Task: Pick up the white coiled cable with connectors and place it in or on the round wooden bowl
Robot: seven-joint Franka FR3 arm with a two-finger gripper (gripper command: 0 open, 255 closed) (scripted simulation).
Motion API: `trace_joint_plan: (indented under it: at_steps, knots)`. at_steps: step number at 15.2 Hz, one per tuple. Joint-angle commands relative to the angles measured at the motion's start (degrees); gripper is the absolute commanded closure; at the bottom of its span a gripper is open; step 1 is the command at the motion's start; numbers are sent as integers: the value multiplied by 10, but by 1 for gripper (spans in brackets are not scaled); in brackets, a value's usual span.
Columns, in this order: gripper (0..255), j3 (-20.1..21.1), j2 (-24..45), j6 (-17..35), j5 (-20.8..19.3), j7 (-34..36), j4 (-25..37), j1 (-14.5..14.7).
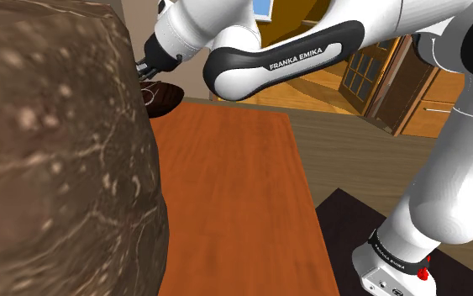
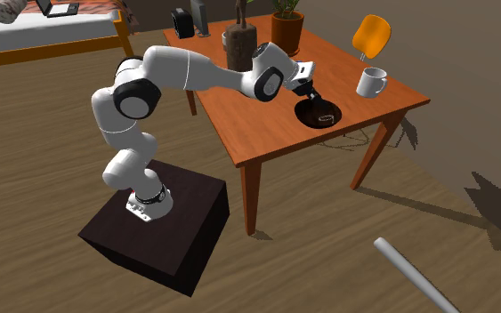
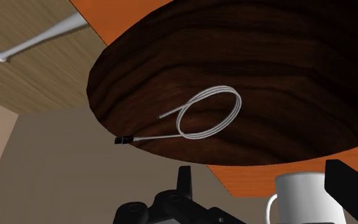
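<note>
The white cable (image 3: pixel 209 113) lies coiled inside the dark wooden bowl (image 3: pixel 266 57), with its black end at the rim. The gripper (image 3: pixel 260 170) hangs above the bowl, its fingers spread apart and holding nothing. A white mug (image 3: pixel 301 198) stands near the bowl.

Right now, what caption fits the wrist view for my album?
White coiled cable lying in the dark wooden bowl, open claw hovering over it, white mug nearby.

One table (image 2: pixel 266 133) here, and I count one dark wooden bowl (image 2: pixel 306 111), one white coiled cable (image 3: pixel 209 113), one white mug (image 2: pixel 372 83), one potted plant (image 2: pixel 286 27) and one orange object (image 2: pixel 370 37). Down on the floor (image 2: pixel 328 240), a single grey bat (image 2: pixel 417 276).
</note>
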Motion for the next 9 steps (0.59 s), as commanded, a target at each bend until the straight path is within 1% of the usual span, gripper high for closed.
trace_joint_plan:
  at_steps: [1,2,9]
  knots:
    - [0,11,-44,-4,45,-27,-31,-13]
    - [0,13,-62,-7,67,-42,-42,-16]
    - [0,12,-62,-7,67,-42,-42,-15]
